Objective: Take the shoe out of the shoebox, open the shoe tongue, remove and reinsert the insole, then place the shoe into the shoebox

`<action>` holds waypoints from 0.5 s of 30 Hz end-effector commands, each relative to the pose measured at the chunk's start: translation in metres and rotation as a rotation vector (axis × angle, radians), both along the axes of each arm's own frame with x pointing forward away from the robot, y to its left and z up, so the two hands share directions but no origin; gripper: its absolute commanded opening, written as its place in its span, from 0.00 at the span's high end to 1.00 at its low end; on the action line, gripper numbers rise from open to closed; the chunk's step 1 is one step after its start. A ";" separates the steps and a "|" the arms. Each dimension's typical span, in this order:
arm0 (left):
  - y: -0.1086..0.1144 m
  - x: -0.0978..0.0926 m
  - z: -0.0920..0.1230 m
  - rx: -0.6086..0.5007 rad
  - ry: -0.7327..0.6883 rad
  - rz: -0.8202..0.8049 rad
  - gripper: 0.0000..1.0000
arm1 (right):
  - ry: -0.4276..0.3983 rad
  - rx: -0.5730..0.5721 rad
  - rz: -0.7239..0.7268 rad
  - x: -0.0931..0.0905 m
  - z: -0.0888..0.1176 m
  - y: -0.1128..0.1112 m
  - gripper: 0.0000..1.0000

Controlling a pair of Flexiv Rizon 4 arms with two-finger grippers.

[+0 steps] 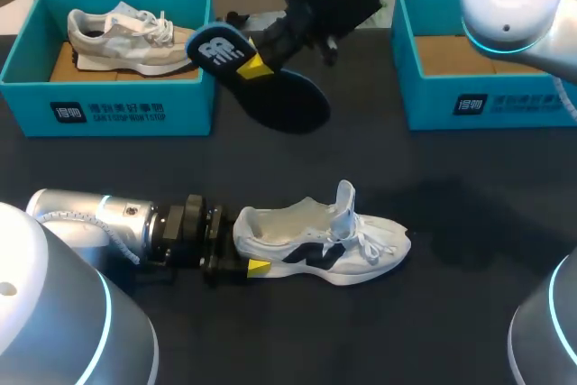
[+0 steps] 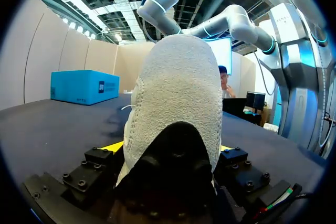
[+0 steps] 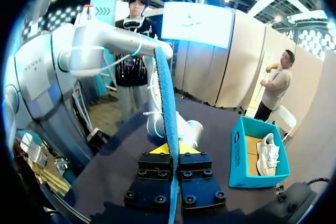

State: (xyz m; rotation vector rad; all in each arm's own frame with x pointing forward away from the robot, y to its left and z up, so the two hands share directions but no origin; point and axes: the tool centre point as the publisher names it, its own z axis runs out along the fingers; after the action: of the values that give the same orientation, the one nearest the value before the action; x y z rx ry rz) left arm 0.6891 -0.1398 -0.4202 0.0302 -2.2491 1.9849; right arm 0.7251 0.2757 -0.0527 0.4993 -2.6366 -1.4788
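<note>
- Right gripper (image 1: 255,66), on the arm coming in from the far right, is pinched on a dark blue insole (image 1: 275,95) and holds it off the table between the two shoeboxes.
- From the right wrist, the insole (image 3: 166,93) stands edge-on between the pressed-together pads of that gripper (image 3: 172,151).
- The insole's heel end, with its white logo, points towards the left shoebox (image 1: 108,107). Its toe end slopes down towards the dark table (image 1: 469,313).
- Left gripper (image 1: 245,246) reaches in from the near left and clamps the heel of a white sneaker (image 1: 315,242) with black side markings.
- Only its near yellow tip shows from above, but the left wrist view shows the gripper (image 2: 170,148) with a finger against each side of the sneaker (image 2: 178,87), so it appears to be gripping.
- The white sneaker lies upright on the near middle of the table, toe to the right, outside both boxes.
- Its tongue (image 1: 345,199) stands lifted and its laces (image 1: 374,242) lie loose.
- The left shoebox, teal, holds a grey sneaker (image 1: 126,38).
- The right shoebox (image 1: 487,104), at the far right, shows its brown cardboard floor and is partly hidden by the right arm.
</note>
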 end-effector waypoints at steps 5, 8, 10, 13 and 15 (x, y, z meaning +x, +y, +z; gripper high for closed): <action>-0.001 0.000 0.000 0.000 0.000 0.001 1.00 | 0.086 0.086 -0.044 -0.053 0.029 -0.042 1.00; -0.001 0.000 0.000 0.000 0.000 0.001 1.00 | 0.086 0.086 -0.044 -0.053 0.029 -0.042 1.00; -0.001 0.000 0.000 0.000 0.000 0.001 1.00 | 0.086 0.086 -0.044 -0.053 0.029 -0.042 1.00; -0.001 0.000 0.000 0.000 0.000 0.001 1.00 | 0.086 0.086 -0.044 -0.053 0.029 -0.042 1.00; -0.001 0.000 0.000 0.000 0.000 0.001 1.00 | 0.086 0.086 -0.044 -0.053 0.029 -0.042 1.00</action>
State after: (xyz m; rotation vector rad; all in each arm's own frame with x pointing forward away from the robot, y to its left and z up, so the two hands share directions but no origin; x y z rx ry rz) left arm 0.6892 -0.1397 -0.4203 0.0305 -2.2494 1.9848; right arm 0.6746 0.2341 -0.0219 0.3828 -2.5398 -1.5857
